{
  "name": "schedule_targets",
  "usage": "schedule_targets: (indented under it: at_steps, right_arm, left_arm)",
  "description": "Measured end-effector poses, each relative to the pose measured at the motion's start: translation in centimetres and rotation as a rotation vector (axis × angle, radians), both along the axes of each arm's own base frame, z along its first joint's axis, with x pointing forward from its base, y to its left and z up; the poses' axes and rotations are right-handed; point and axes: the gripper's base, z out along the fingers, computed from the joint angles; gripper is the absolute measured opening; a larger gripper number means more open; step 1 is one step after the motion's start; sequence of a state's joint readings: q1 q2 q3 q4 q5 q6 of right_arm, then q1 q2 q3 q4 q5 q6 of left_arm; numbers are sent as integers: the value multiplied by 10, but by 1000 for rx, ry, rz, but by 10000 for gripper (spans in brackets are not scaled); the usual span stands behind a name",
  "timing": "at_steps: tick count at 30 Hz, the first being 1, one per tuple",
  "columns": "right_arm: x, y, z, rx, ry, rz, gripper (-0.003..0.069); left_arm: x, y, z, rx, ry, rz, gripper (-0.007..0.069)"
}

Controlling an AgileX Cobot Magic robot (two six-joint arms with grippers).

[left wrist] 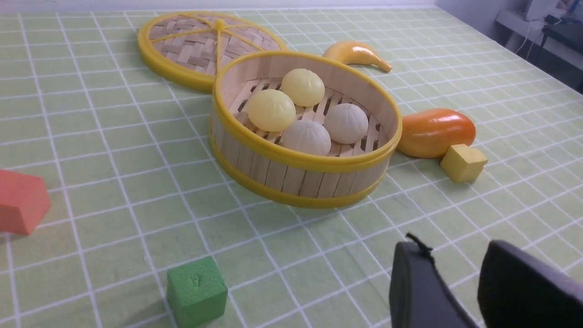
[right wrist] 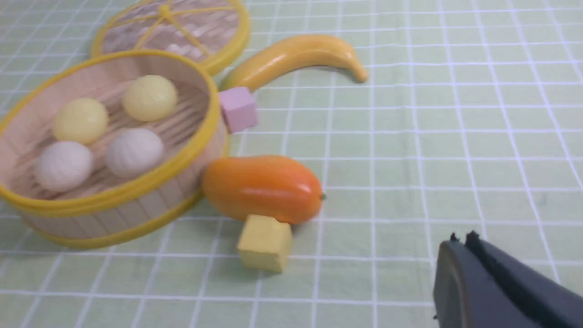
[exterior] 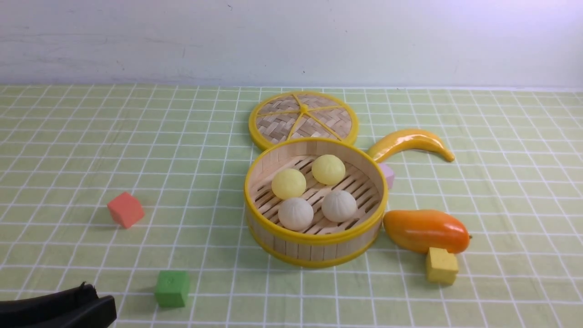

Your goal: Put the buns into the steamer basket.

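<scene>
- Buns (exterior: 314, 193), four in number, are seen inside the steamer basket (exterior: 314, 248): two pale yellow ones lie on the far half of the slotted floor and two off-white pleated ones on the near half, each close beside its neighbours.
- No bun is found on the checked cloth (exterior: 68, 136) outside the basket; the placing is judged complete, and the step in hand is judged to be a clean withdrawal of both arms.
- Left gripper (left wrist: 460, 291) is shown well above the cloth, near the robot and well apart from the basket; its jaws stand parted with a visible gap, and nothing is grasped.
- Right gripper (right wrist: 464, 269) is shown with its jaws pressed together and empty, over bare cloth well apart from the mango (right wrist: 262, 187).
- Lid (exterior: 304, 119) lies flat behind the basket, its near edge hidden by the basket rim; it is not called for by the task and is best left alone.
- Green cube (left wrist: 196, 291) lies near the left gripper, so any retreat is best made upward and backward, not sideways across the cloth.
- Yellow cube (exterior: 441, 266) rests against the mango, which lies just beside the basket wall; a nudge here is judged able to shift the basket, so this side is to be given a wide berth.
</scene>
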State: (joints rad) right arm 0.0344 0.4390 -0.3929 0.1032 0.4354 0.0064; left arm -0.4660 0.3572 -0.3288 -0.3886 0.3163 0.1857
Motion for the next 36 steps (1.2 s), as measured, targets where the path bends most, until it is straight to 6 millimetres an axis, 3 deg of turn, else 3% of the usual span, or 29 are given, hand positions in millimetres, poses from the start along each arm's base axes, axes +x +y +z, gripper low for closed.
schedule_targets:
  at_steps: [1,5,9,36]
  right_arm:
    - [-12,-3,-27,2,-45,-38,-19]
    - [-29,-7,-77,22,-104,-92,-18]
    - [-37,-6,-101,31,-97,-96,-17]
    - [-42,-5,-103,45,-78,-92,-2]
  left_arm:
    - [0,0,0,0,0,0,209]
    - [0,0,0,0,0,0,213]
    - [0,0,0,0,0,0,214]
    - [-1,0,-2,8,15,-7,233]
